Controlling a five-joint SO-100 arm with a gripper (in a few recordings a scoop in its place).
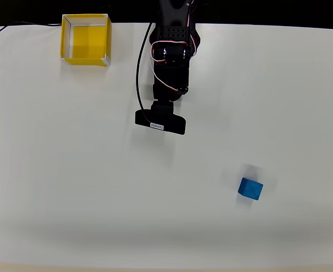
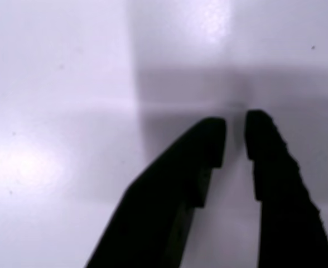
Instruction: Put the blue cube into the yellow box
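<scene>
The blue cube [image 1: 250, 188] rests on the white table toward the lower right of the overhead view. At the top left, by the table's far edge, stands the yellow box [image 1: 85, 39], open-topped and holding nothing. The black arm [image 1: 169, 62] reaches in from the top centre, and its wrist camera bar [image 1: 159, 123] covers the fingers from above. It stands well apart from both the cube and the box. In the wrist view my gripper [image 2: 235, 137] hangs over bare table, its two black fingers [image 2: 206, 145] almost touching, with nothing between them.
A black cable [image 1: 138, 73] runs along the arm's left side. Another thin cable [image 1: 19, 24] lies at the far left edge of the white table [image 1: 70, 170]. A dark strip borders the table at the top.
</scene>
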